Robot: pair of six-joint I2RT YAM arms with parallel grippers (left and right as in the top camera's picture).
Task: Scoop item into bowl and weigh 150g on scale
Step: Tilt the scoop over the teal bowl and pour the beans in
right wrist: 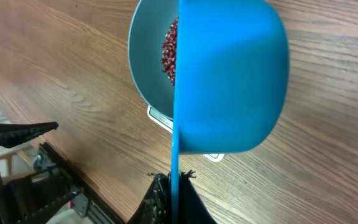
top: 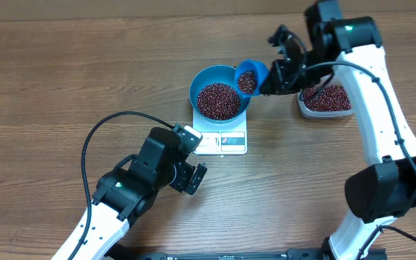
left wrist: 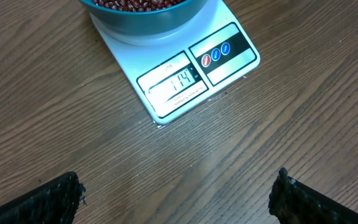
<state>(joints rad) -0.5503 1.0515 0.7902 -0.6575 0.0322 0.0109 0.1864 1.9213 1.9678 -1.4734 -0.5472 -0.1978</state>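
Note:
The blue bowl [top: 196,81] stands on the white scale [top: 227,141] and holds a heap of red-brown beans [top: 219,101]. My right gripper [top: 271,79] is shut on the thin handle of a small blue scoop [top: 250,76]. The scoop is tilted over the bowl's right rim with beans in it. The right wrist view has the scoop [right wrist: 232,74] in front of the bowl [right wrist: 146,65], and the gripper [right wrist: 174,184] clamps the handle. My left gripper [top: 194,178] stands open over bare table in front of the scale [left wrist: 194,78], whose display reads 114.
A clear tub [top: 328,101] of the same beans sits to the right of the bowl, behind the right arm. The left arm's black cable [top: 100,133] loops over the table at the left. The table's front edge and frame [right wrist: 48,168] lie below.

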